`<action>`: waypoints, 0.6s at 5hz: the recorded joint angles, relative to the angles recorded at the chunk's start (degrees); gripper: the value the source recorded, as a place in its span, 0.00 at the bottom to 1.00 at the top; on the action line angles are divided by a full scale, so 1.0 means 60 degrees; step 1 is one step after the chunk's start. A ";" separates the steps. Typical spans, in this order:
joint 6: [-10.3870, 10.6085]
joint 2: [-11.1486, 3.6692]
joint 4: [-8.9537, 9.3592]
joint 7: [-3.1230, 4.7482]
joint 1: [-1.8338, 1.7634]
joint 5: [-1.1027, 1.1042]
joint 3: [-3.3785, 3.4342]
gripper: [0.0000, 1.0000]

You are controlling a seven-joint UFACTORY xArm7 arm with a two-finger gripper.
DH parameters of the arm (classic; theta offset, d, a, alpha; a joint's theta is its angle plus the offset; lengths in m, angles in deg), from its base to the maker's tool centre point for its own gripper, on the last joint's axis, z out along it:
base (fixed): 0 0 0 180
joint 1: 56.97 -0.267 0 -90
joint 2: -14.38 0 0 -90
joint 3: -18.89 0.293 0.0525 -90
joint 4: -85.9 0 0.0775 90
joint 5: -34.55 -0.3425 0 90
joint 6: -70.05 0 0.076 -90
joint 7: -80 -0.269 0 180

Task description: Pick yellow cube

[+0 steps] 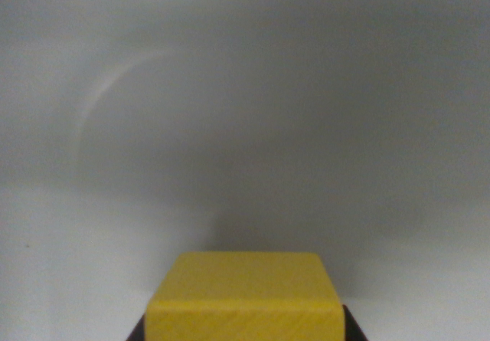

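Nearest object: a solid yellow cube with a matte painted finish (245,299) sits at the bottom centre of the wrist view, cut off by the lower edge.
Cube shape: two faces show, a flat top that narrows away from the camera and a brighter front face; edges are straight and corners crisp.
Cube texture: faint diagonal streaks cross the front face; the material could be wood or plastic, I cannot tell which.
Pincer (245,332): only small dark wedges show at the cube's lower left and lower right, hard against its sides; whether it is clamped on the cube or merely flanking it, I cannot tell.
Shadow: a soft grey patch spreads just beyond and around the cube.
Surface beyond: a smooth, pale grey-white tabletop (76,264), plain and untextured.
Farthest mark: a faint pale curved arc (107,96) on the upper left, blurred.
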 joint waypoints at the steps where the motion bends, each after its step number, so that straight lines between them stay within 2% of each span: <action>1: -0.0229 0.0067 -0.0162 -0.0003 0.0001 -0.0010 0.0006 1.00; 2: -0.0229 0.0067 -0.0162 -0.0003 0.0001 -0.0010 0.0006 1.00; 3: -0.0506 0.0149 -0.0359 -0.0007 0.0002 -0.0021 0.0014 1.00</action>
